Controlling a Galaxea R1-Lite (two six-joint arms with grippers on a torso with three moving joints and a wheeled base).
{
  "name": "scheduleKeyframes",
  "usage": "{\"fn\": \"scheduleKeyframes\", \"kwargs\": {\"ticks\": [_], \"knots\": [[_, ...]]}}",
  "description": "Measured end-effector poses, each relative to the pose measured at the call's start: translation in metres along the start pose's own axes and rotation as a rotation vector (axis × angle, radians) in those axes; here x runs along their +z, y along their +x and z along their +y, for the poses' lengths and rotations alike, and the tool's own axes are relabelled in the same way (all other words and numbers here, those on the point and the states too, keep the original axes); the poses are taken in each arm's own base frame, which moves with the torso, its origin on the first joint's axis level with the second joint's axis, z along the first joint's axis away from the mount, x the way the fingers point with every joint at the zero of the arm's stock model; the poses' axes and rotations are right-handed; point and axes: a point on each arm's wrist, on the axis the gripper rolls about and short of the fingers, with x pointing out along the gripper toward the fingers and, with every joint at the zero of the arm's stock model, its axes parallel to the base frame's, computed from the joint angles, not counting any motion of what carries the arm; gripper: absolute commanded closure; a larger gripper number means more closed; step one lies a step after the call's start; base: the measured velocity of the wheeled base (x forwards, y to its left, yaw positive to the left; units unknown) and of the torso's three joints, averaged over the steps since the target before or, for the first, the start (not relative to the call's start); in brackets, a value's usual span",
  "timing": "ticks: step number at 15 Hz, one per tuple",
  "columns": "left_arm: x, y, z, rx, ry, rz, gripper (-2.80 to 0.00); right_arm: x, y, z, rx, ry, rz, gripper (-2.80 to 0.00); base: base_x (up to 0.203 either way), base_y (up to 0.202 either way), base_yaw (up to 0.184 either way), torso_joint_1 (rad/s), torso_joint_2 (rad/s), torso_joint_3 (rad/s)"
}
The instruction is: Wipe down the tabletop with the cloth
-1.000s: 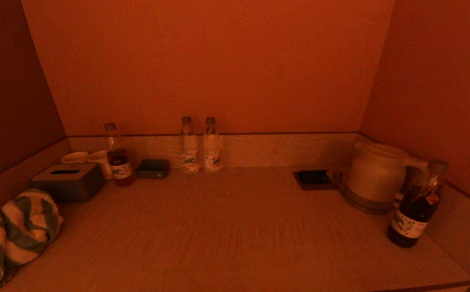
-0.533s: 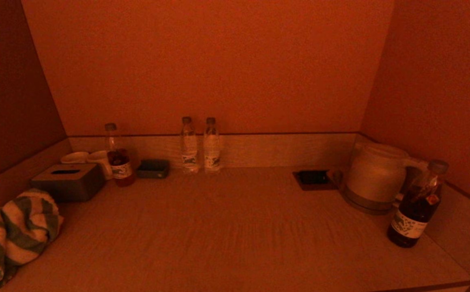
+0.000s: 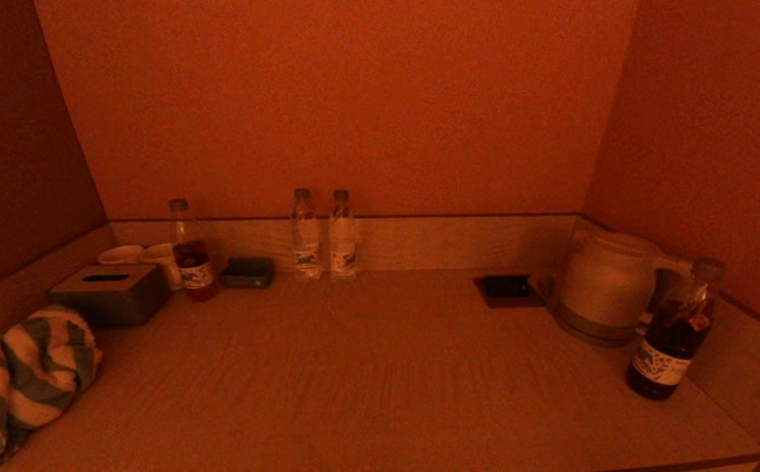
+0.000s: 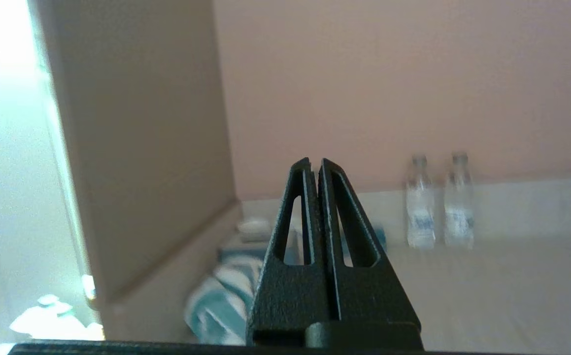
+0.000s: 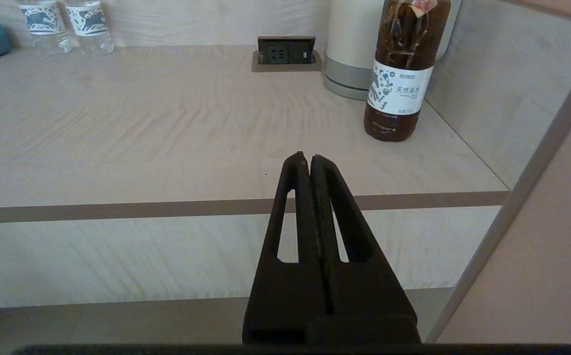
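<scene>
A crumpled striped cloth (image 3: 25,380) lies at the near left of the tabletop (image 3: 380,380), in front of a tissue box. It also shows in the left wrist view (image 4: 221,305), beyond and beside my left gripper (image 4: 315,161), which is shut and empty and held off the table's front left. My right gripper (image 5: 305,157) is shut and empty, parked in front of the table's front edge on the right. Neither gripper shows in the head view.
A tissue box (image 3: 112,294), cups (image 3: 157,257), a dark-drink bottle (image 3: 191,252) and a small box (image 3: 247,272) stand back left. Two water bottles (image 3: 324,236) stand at the back wall. A socket panel (image 3: 507,288), a kettle (image 3: 606,285) and a bottle (image 3: 671,334) stand right.
</scene>
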Motion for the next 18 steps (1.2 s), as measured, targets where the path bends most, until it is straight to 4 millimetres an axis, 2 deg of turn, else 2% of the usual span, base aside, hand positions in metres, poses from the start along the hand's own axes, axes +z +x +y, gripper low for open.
{"fn": "scheduleKeyframes", "kwargs": {"ticks": [4, 7, 18], "knots": [[-0.062, 0.005, -0.011, -0.065, -0.001, 0.094, 0.00, 0.000, 0.000, 0.000, 0.000, 0.000, 0.000, 0.00, 0.000, 0.000, 0.000, 0.000, 0.00, 0.000], [-0.088, 0.004, -0.015, -0.107, -0.001, 0.164, 0.00, 0.000, 0.000, 0.000, 0.000, 0.000, 0.000, 0.00, 0.000, 0.000, 0.000, 0.000, 0.00, 0.000], [-0.123, -0.005, -0.021, -0.176, -0.014, 0.423, 0.00, 0.000, 0.000, 0.000, 0.000, 0.000, 0.000, 0.00, 0.000, 0.000, 0.000, 0.000, 0.00, 0.000]]}}
